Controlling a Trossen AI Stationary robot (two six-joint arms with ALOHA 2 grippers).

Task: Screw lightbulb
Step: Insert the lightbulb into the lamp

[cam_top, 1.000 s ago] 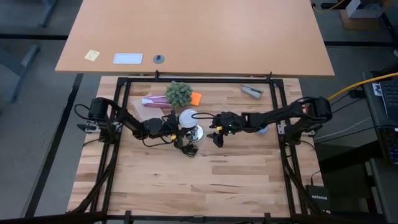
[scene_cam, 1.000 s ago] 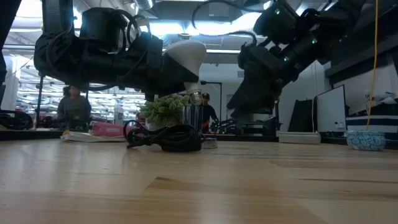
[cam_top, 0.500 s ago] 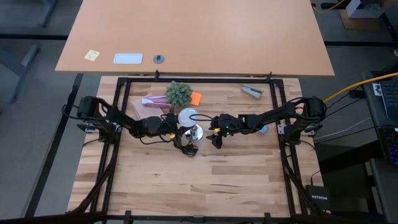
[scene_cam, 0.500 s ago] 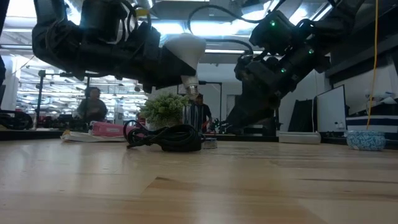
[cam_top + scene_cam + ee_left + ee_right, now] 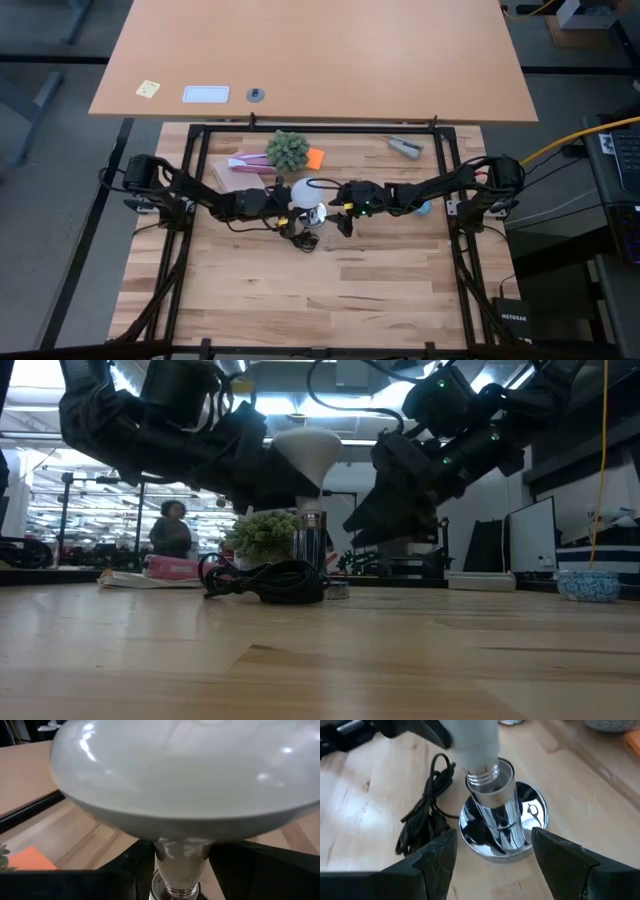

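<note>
- Between the left gripper's fingers sits the bulb, held by its narrow neck; the fingers themselves show on both sides of it in the left wrist view.
- Its neck points down, and the grey threads are at the mouth of the chrome socket. How far they have gone in is hard to make out.
- From table height the bulb stands upright over the socket tube, with dark arm links crowding both sides.
- Ahead of the right gripper's fingers, which stand wide apart and hold nothing, the socket's mirrored base rests on the wood; the fingers flank it without touching.
- Beside that base a black cord lies bunched; its far end is cut off.
- In the left wrist view the bulb fills nearly everything, so little of the table shows.
- Beyond the fingers, a small green plant and an orange scrap lie side by side.
</note>
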